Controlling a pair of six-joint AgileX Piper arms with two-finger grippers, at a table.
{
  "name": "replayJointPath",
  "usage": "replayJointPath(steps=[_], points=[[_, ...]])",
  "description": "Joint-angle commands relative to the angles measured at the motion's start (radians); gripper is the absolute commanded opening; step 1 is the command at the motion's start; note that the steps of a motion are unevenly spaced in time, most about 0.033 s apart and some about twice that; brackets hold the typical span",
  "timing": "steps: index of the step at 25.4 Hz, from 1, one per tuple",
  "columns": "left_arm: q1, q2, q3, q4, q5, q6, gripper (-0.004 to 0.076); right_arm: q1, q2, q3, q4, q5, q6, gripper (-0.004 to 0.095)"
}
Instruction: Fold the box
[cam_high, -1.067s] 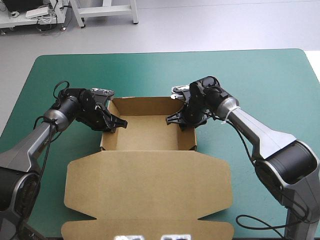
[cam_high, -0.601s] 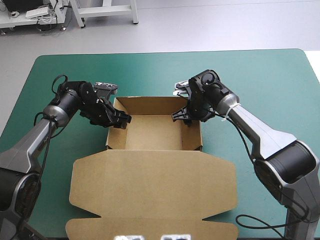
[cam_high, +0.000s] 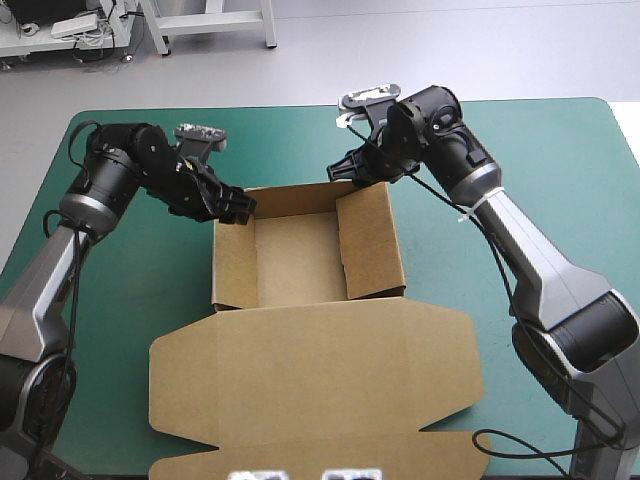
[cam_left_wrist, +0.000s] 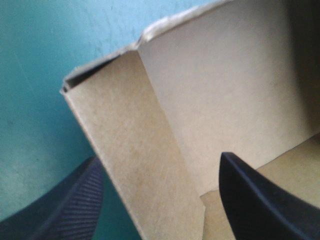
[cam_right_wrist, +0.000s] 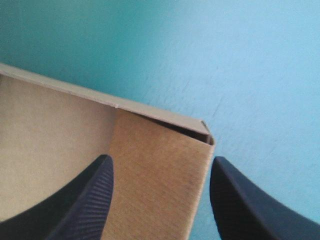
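We count one brown cut-board box (cam_high: 300, 270) on the teal-green cover (cam_high: 560, 160). Its tray walls are raised and its lid (cam_high: 310, 380) lies flat. We judge the inward-leaning right wall (cam_high: 372, 240) untucked. There are two grippers. The left gripper (cam_high: 237, 210) straddles the box's far-left corner and the right gripper (cam_high: 345, 175) its far-right corner, fingers spread on both.

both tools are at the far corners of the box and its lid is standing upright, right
Not the lid: the high view shows it lying flat on the teal-green cover. The left tool and right tool are indeed at the box's far corners.
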Motion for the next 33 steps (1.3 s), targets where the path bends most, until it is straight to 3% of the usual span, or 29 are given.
replayJointPath(steps=[1,5,7,9,14,19,21,28,30,33], points=[[-0.004,-0.067,-0.179,-0.022,0.068,-0.008,0.0447,-0.002,-0.12,-0.082,-0.075,0.005,-0.005,0.0541],[-0.004,-0.13,-0.26,-0.015,0.068,-0.027,0.0284,-0.002,-0.161,-0.082,-0.099,0.005,0.009,0.0541],[-0.004,-0.192,-0.262,0.053,0.068,-0.027,0.0096,-0.002,-0.163,-0.082,-0.089,0.005,0.049,0.0541],[-0.004,-0.246,-0.251,0.129,0.068,-0.03,-0.0009,-0.002,-0.159,-0.059,-0.085,0.005,0.048,0.0541],[-0.004,-0.379,-0.114,0.154,0.068,-0.036,-0.0008,-0.015,-0.154,0.097,-0.06,0.005,0.044,0.054],[-0.004,-0.522,0.134,0.161,0.064,-0.036,-0.0008,-0.039,-0.132,0.204,0.019,0.005,0.0,0.0541],[-0.004,-0.619,0.291,0.161,0.029,-0.036,-0.0008,-0.053,-0.099,0.217,0.087,0.005,-0.017,0.054],[-0.004,-0.827,0.607,0.161,-0.034,-0.036,-0.0009,-0.053,-0.01,0.217,0.136,0.005,-0.071,0.054],[-0.004,-0.882,0.687,0.161,-0.044,-0.036,-0.0008,-0.053,0.018,0.217,0.168,0.005,-0.091,0.052],[-0.004,-0.949,0.781,0.159,-0.064,-0.049,-0.0008,-0.053,0.048,0.219,0.199,0.005,-0.112,0.0406]])
